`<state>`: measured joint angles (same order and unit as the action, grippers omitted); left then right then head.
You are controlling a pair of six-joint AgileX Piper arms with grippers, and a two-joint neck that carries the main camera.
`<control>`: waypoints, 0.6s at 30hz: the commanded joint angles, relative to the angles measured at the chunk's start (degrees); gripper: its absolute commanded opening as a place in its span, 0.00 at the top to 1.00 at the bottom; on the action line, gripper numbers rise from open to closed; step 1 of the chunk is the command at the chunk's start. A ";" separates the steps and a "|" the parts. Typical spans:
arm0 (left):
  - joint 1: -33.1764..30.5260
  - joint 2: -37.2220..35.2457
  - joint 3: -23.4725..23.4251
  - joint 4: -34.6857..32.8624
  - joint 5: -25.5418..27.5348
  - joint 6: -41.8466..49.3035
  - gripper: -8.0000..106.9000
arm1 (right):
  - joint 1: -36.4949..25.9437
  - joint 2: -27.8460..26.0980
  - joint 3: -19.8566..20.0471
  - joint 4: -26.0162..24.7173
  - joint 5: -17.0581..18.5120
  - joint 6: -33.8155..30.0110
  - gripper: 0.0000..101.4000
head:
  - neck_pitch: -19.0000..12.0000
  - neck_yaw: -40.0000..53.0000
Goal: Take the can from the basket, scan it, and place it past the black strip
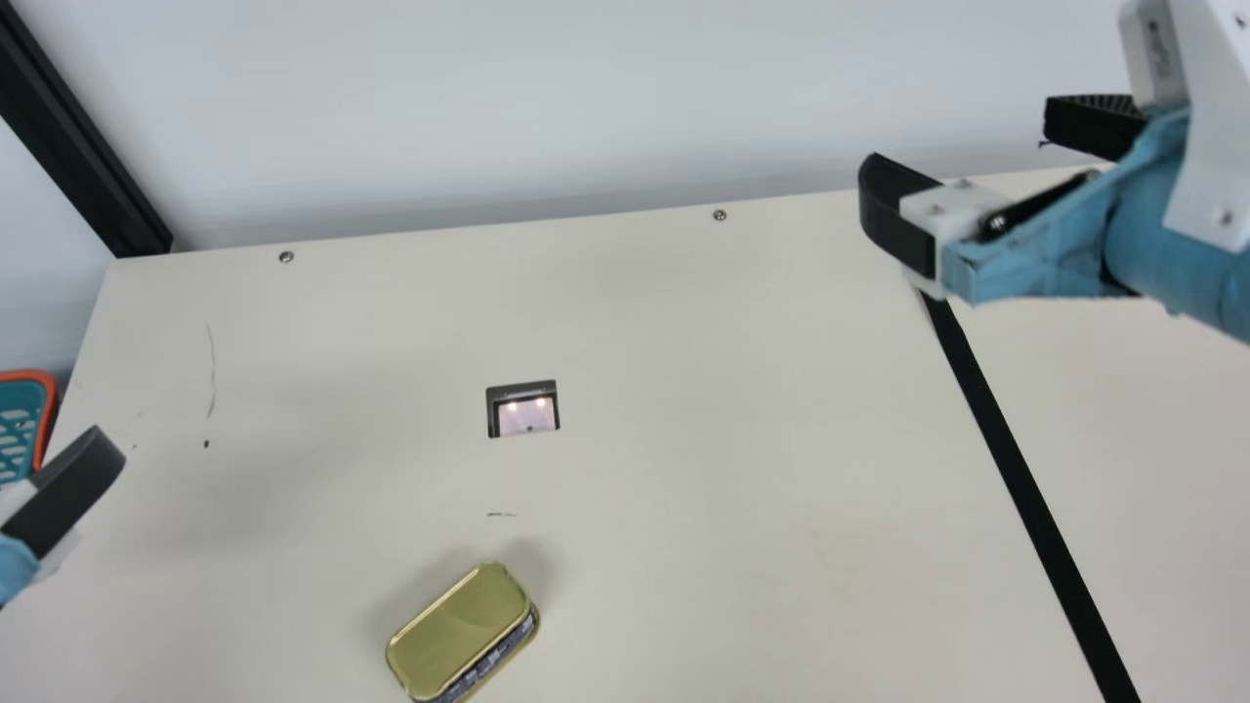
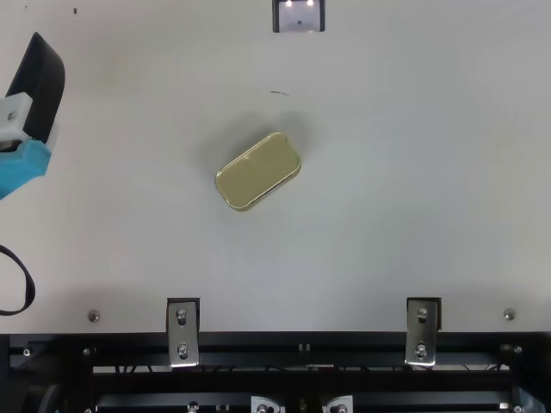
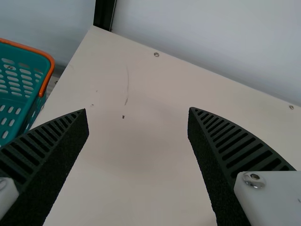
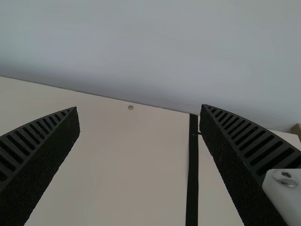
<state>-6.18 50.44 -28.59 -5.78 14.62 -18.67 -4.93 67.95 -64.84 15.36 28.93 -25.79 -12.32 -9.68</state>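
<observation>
The gold can (image 1: 463,633) lies flat on the table near the main view's bottom; the top view has the can (image 2: 258,170) left of centre. My left gripper (image 1: 78,478) is at the main view's left edge, apart from the can; in the left wrist view my left gripper (image 3: 137,113) is open and empty. My right gripper (image 1: 977,146) is held above the black strip's (image 1: 1016,469) far end; in the right wrist view the right gripper (image 4: 139,109) is open, nothing between its fingers. The teal basket (image 3: 47,75) stands beyond the table's left edge. A scanner window (image 1: 523,409) glows in the table.
A pale wall (image 1: 547,107) rises behind the table's (image 1: 684,488) far edge, with a black post (image 1: 83,137) at the far left corner. A black loop (image 2: 29,288) lies at the top view's left edge, and metal brackets (image 2: 182,331) sit along the near edge.
</observation>
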 commanded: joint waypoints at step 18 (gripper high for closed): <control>0.00 0.00 0.00 0.00 0.00 0.00 0.15 | -7.86 19.93 -6.67 27.57 22.06 -43.09 0.00 | -0.42 -0.42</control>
<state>-6.18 50.44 -28.59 -5.78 14.62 -18.67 -12.31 87.10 -71.82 40.24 47.41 -60.69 -12.32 -9.68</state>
